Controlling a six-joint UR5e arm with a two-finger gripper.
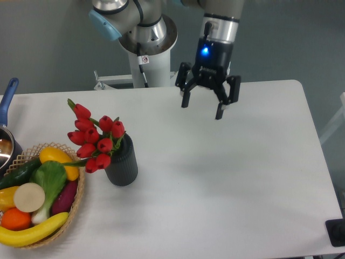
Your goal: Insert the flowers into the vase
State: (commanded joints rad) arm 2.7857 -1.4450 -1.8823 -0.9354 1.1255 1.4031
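Flowers (95, 139) in vase (122, 163), well left of gripper (211, 105); gripper released, empty.

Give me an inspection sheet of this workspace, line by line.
Surface: white table, bare on its right half.
Job's things: red tulips standing in the dark ribbed vase, leaning left over the basket rim.
Clutter: wicker basket of fruit and vegetables at the left edge; banana along its front; blue-handled pot cut off by the frame.
Grippers: gripper open, empty, above the table's back edge, away from the vase.
Cables: black cable by the robot's base, behind the table.
Surroundings: grey wall, robot base pedestal behind the table.
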